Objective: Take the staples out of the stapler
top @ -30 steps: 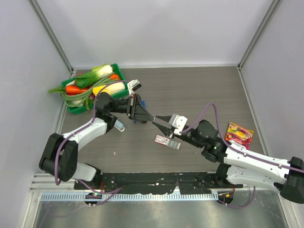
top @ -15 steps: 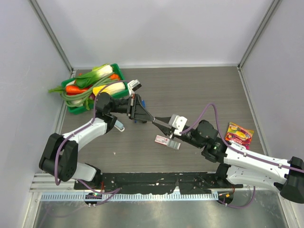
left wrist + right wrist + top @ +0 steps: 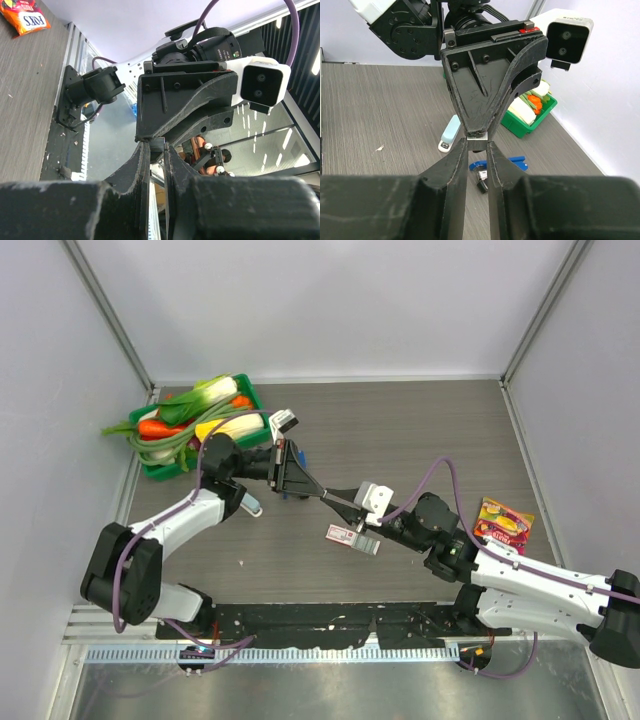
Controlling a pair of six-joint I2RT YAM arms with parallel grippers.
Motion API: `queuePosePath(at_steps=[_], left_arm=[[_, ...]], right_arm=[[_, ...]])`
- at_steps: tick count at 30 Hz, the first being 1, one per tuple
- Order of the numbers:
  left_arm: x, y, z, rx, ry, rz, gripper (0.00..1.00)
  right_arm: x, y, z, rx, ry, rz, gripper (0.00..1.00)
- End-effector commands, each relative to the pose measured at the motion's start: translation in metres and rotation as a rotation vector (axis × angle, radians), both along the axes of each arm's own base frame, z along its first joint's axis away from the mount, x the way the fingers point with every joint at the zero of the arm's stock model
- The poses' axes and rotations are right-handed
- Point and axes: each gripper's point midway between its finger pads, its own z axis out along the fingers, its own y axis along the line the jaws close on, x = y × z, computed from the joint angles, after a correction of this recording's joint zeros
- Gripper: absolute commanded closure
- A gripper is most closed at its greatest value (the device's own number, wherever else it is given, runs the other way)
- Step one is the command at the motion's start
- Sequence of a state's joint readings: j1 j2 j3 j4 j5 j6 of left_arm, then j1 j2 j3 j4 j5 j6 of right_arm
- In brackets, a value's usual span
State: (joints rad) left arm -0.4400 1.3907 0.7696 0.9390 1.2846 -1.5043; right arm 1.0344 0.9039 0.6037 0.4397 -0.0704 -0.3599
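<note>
My left jaws pinch a small grey piece [image 3: 476, 143]. My right jaws stand narrow around it; grip cannot be told. The stapler [image 3: 514, 161] lies on the desk [image 3: 380, 115] to the left of the jaws, untouched.

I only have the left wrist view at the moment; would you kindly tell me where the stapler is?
Observer: The stapler lies on the table, to the left of the grippers.
Operator: Thank you; is anything beside it?
Observer: A blue-handled tool lies on the table, apart from it.
Operator: Anything else nearby?
Observer: A small red-and-white box lies closer to the table's near edge.
</note>
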Motion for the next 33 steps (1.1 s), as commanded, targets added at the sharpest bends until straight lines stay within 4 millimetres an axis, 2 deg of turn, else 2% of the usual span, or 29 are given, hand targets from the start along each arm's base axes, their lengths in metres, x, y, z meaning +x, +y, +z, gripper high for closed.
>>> queuePosePath(at_steps=[1, 5, 7, 8, 9, 10, 13, 15, 16, 18, 19, 20, 21, 22, 24, 25, 26, 27, 28, 29, 30, 32, 33], left_arm=[[-0.012, 0.002, 0.001, 0.002, -0.063, -0.032, 0.90], [-0.012, 0.003, 0.000, 0.006, -0.066, -0.030, 0.90], [-0.011, 0.002, -0.001, 0.011, -0.063, -0.033, 0.85], [-0.011, 0.002, -0.002, 0.013, -0.063, -0.032, 0.79], [-0.010, 0.001, -0.003, 0.017, -0.060, -0.032, 0.59], [-0.009, 0.001, -0.006, 0.030, -0.059, -0.028, 0.52], [-0.006, 0.001, -0.009, 0.055, -0.073, -0.025, 0.39], [0.002, 0.000, -0.002, 0.067, -0.093, -0.004, 0.31], [0.005, 0.001, -0.009, 0.105, -0.061, 0.008, 0.30], [0.013, 0.003, 0.001, 0.112, -0.096, 0.024, 0.24], [0.016, 0.006, -0.003, 0.147, -0.049, 0.039, 0.22], [0.023, 0.009, -0.003, 0.152, -0.106, 0.064, 0.20], [0.024, 0.011, 0.001, 0.177, -0.085, 0.078, 0.19], [0.029, 0.013, 0.002, 0.188, -0.105, 0.100, 0.18], [0.040, 0.020, -0.002, 0.261, -0.142, 0.180, 0.18], [0.045, 0.023, -0.007, 0.306, -0.162, 0.216, 0.17], [0.060, 0.028, -0.018, 0.393, -0.188, 0.303, 0.18], [0.063, 0.035, -0.026, 0.457, -0.228, 0.323, 0.18], [0.067, 0.040, -0.033, 0.508, -0.244, 0.355, 0.18], [0.080, 0.050, -0.045, 0.595, -0.270, 0.424, 0.18], [0.078, 0.056, -0.054, 0.642, -0.286, 0.421, 0.18], [0.078, 0.063, -0.064, 0.697, -0.308, 0.422, 0.18], [0.077, 0.069, -0.073, 0.739, -0.320, 0.418, 0.18]], right_arm=[[-0.002, -0.001, 0.043, 0.104, -0.055, 0.002, 0.82], [-0.002, -0.003, 0.043, 0.102, -0.053, 0.001, 0.89], [-0.002, -0.004, 0.044, 0.103, -0.054, -0.002, 0.91], [-0.003, -0.005, 0.044, 0.102, -0.053, -0.002, 0.92], [-0.003, -0.005, 0.046, 0.104, -0.052, -0.002, 0.93], [-0.004, -0.006, 0.046, 0.101, -0.051, 0.000, 0.93], [-0.004, -0.007, 0.036, 0.053, -0.021, -0.007, 0.95], [-0.004, -0.009, 0.033, 0.038, 0.000, -0.010, 0.96], [-0.005, -0.009, 0.024, 0.015, 0.032, -0.009, 0.96], [-0.004, -0.011, 0.017, -0.004, 0.064, -0.021, 0.95], [-0.003, -0.013, 0.003, -0.046, 0.105, -0.031, 0.95], [-0.002, -0.014, -0.004, -0.068, 0.128, -0.042, 0.95], [-0.002, -0.015, -0.008, -0.084, 0.146, -0.050, 0.95], [-0.002, -0.018, -0.021, -0.131, 0.187, -0.060, 0.94], [0.005, -0.024, -0.032, -0.162, 0.238, -0.125, 0.94], [0.008, -0.027, -0.050, -0.219, 0.278, -0.154, 0.93], [0.010, -0.029, -0.056, -0.227, 0.312, -0.179, 0.93], [0.016, -0.032, -0.061, -0.245, 0.328, -0.216, 0.93], [0.018, -0.033, -0.082, -0.316, 0.363, -0.236, 0.93], [0.019, -0.033, -0.089, -0.347, 0.382, -0.246, 0.93], [0.026, -0.036, -0.094, -0.370, 0.403, -0.285, 0.94], [0.031, -0.043, -0.130, -0.513, 0.489, -0.337, 0.95], [0.036, -0.042, -0.128, -0.522, 0.522, -0.361, 0.95]])
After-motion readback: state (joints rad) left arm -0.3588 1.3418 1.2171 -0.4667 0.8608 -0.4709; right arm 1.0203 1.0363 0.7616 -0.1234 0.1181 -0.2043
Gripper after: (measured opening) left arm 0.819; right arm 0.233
